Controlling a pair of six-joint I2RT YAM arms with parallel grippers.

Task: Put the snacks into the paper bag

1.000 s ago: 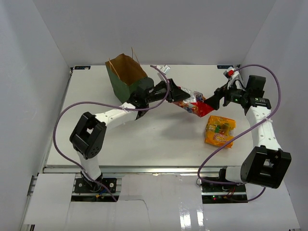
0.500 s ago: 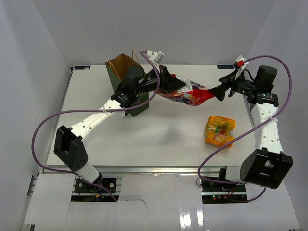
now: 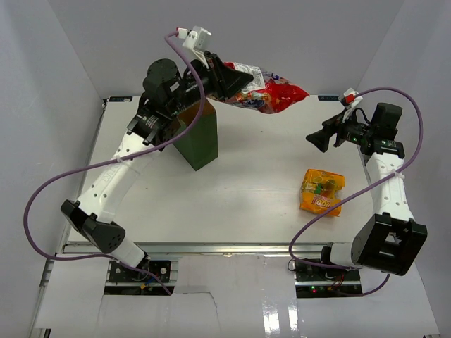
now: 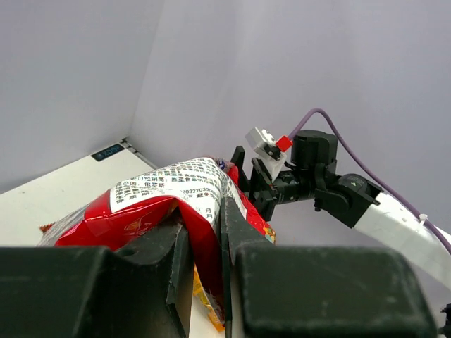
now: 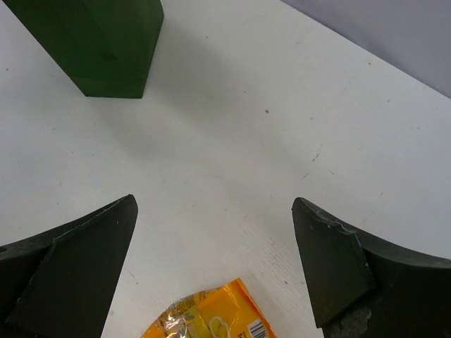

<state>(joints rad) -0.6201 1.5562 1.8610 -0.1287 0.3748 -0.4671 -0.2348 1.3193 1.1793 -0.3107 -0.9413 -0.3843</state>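
My left gripper (image 3: 224, 79) is shut on one end of the large red snack bag (image 3: 269, 93) and holds it high in the air, up and to the right of the dark green paper bag (image 3: 199, 137). In the left wrist view the red bag (image 4: 169, 204) is pinched between my fingers (image 4: 243, 232). The paper bag stands upright at the far left of the table and shows in the right wrist view (image 5: 95, 46). My right gripper (image 3: 315, 141) is open and empty above the table, right of centre. The large orange bag (image 3: 322, 191) lies flat near the right arm; its corner shows between the right fingers (image 5: 204, 320).
White walls enclose the table (image 3: 232, 190) on the left, back and right. Purple cables loop from both arms. The left arm stretches tall over the paper bag.
My left gripper has lifted the red bag up and back, from lower in the air to high beside the paper bag. My right gripper has stayed open and barely moved.
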